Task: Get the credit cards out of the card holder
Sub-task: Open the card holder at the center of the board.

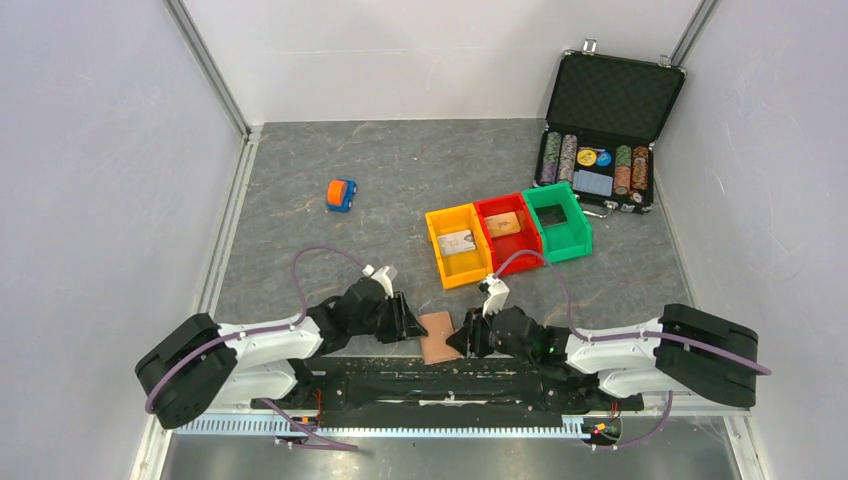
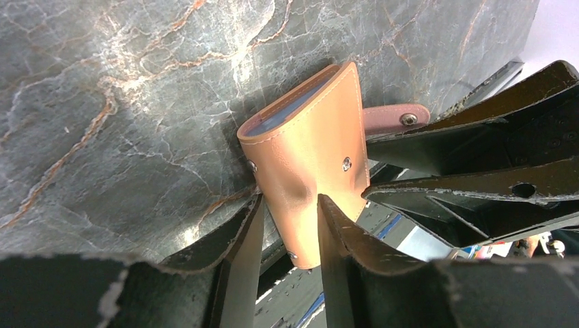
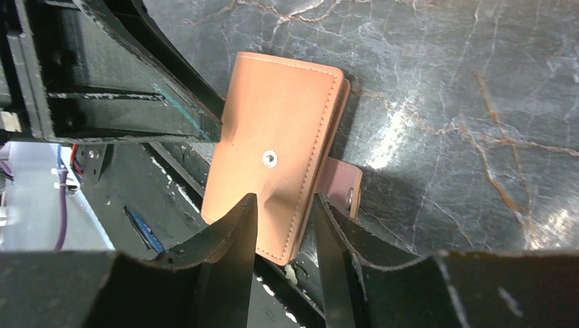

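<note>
card holder (image 2: 307, 150) lies btwn left fingers (image 2: 247, 236) & right fingers (image 3: 235, 229), each pair part-closed, at its cover.

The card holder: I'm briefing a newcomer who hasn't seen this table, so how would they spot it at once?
On the grey marbled table, look at the near edge, nearer than the yellow, red and green plastic bins. There the left gripper and right gripper are both at a flat tan leather card holder. Alone here, it is a folded wallet with a snap strap.
</note>
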